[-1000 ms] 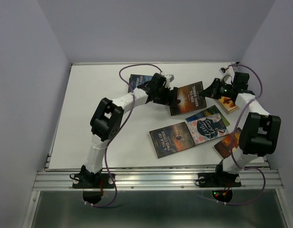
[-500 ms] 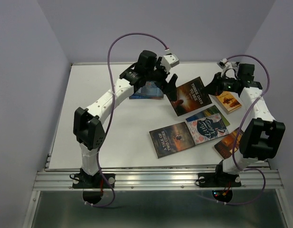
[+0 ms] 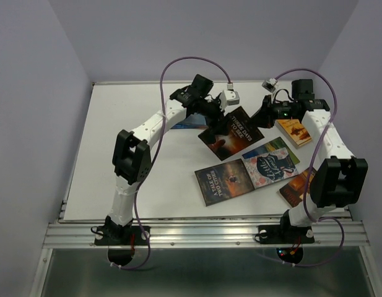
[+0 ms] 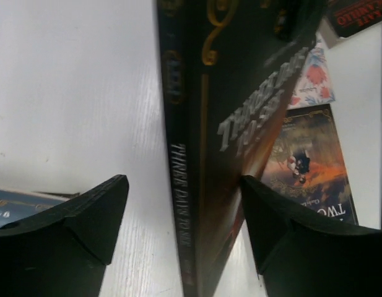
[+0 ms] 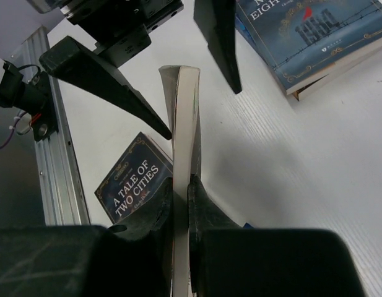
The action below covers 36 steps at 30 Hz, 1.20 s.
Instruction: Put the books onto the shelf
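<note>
The dark brown book "Three Days to See" (image 3: 233, 133) is held tilted, cover up, lifted off the table. My right gripper (image 3: 261, 117) is shut on its page edge (image 5: 186, 124). My left gripper (image 3: 215, 117) is open and straddles the spine (image 4: 189, 210); its right finger (image 4: 290, 229) is close against the cover and its left finger (image 4: 85, 216) stands apart. Flat on the table lie "A Tale of Two Cities" (image 3: 223, 181), a pink-teal book (image 3: 269, 166), an orange book (image 3: 294, 131), a brown book (image 3: 296, 187) and a dark blue book (image 3: 189, 120). The shelf is out of view.
White table with grey walls at the back and sides. A metal rail (image 3: 203, 234) runs along the near edge (image 5: 51, 161). The dark blue book (image 5: 308, 31) lies just beyond the left fingers. Purple cables (image 3: 191, 62) arch over both arms.
The held book has swung left and tilted with the right gripper. The left gripper, raised half a second ago, has come down around the spine.
</note>
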### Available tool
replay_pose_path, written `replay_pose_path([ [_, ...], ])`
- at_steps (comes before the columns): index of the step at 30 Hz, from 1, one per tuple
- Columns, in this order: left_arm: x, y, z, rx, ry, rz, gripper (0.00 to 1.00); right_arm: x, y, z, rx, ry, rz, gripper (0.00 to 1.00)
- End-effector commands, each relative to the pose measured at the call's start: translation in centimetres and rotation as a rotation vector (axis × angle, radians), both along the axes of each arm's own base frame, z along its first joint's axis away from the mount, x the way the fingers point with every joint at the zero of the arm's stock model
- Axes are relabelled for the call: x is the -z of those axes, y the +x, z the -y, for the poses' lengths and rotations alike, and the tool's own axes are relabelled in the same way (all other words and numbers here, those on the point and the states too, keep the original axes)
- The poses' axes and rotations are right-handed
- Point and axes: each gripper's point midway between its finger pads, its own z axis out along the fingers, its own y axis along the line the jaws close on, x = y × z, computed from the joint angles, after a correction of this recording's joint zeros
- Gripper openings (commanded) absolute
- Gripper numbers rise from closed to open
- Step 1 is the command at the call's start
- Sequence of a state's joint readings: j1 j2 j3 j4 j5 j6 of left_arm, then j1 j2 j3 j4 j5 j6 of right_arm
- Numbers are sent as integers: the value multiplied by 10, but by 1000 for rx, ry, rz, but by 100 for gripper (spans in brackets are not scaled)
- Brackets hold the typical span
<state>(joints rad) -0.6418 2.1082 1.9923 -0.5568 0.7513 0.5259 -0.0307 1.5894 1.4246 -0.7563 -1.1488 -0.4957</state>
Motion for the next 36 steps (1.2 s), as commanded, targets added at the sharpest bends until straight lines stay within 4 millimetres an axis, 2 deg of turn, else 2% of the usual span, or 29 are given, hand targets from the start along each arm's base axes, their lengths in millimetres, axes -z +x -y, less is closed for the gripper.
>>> replay_pose_path([
  [1, -31, -22, 6, 126, -92, 22, 68, -27, -2, -7, -52, 45, 58, 1],
  [2, -31, -25, 6, 135, -95, 15, 53, -25, -1, -7, -48, 45, 50, 1],
  [3, -34, -28, 7, 147, -107, 8, 16, -22, 1, -6, -40, 38, 39, 1],
  [4, -35, -28, 8, 144, -112, 4, 0, -22, 3, -5, -33, 36, 31, 5],
  [5, -36, -29, 7, 147, -115, 4, 0, -21, 6, -5, -23, 30, 21, 14],
  [7, -41, -30, 9, 141, -131, -6, 0, -21, 17, -1, 20, 4, 15, 44],
  [8, -48, -29, 9, 125, -142, -4, 0, -21, 22, 1, 48, -10, 7, 69],
  [9, -54, -21, 12, 88, -160, 19, 0, -24, 28, 3, 89, -12, -16, 82],
  [10, -53, -18, 10, 49, -163, -15, 0, -24, 36, 8, 137, -42, -12, 89],
  [11, -63, -16, 9, 24, -183, -8, 0, -28, 42, 11, 170, -54, -2, 100],
  [13, -72, 4, 6, -88, -221, -16, 0, -36, 62, 24, 325, -84, -16, 100],
  [15, -86, 17, 1, -155, -278, -11, 0, -42, 88, 49, 562, -125, -35, 100],
  [16, -88, 26, -10, -200, -298, -43, 0, -44, 94, 59, 639, -142, -32, 100],
  [17, -102, 34, -14, -226, -349, -23, 0, -50, 97, 68, 744, -127, -63, 100],
  [18, -96, 44, -22, -300, -349, -49, 0, -50, 105, 90, 887, -163, -56, 100],
  [21, -106, 72, -49, -472, -436, -123, 0, -53, 101, 112, 1067, -154, -70, 100],
  [23, -113, 93, -70, -629, -511, -204, 0, -53, 97, 113, 1092, -131, -80, 100],
  [24, -114, 113, -83, -754, -544, -187, 0, -51, 94, 112, 1095, -122, -86, 100],
  [25, -112, 123, -90, -824, -564, -207, 0, -50, 94, 112, 1101, -111, -93, 100],
  [26, -117, 130, -94, -854, -601, -211, 0, -49, 94, 110, 1105, -98, -108, 100],
  [29, -113, 139, -98, -949, -695, -323, 0, -42, 94, 107, 1094, -91, -133, 100],
  [32, -94, 160, -115, -1173, -792, -436, 0, -34, 94, 105, 1092, -87, -162, 100],
  [33, -86, 160, -115, -1187, -792, -469, 0, -33, 94, 106, 1097, -87, -168, 100],
  [36, -49, 174, -139, -1403, -814, -500, 0, -25, 95, 103, 1091, -86, -196, 100],
])
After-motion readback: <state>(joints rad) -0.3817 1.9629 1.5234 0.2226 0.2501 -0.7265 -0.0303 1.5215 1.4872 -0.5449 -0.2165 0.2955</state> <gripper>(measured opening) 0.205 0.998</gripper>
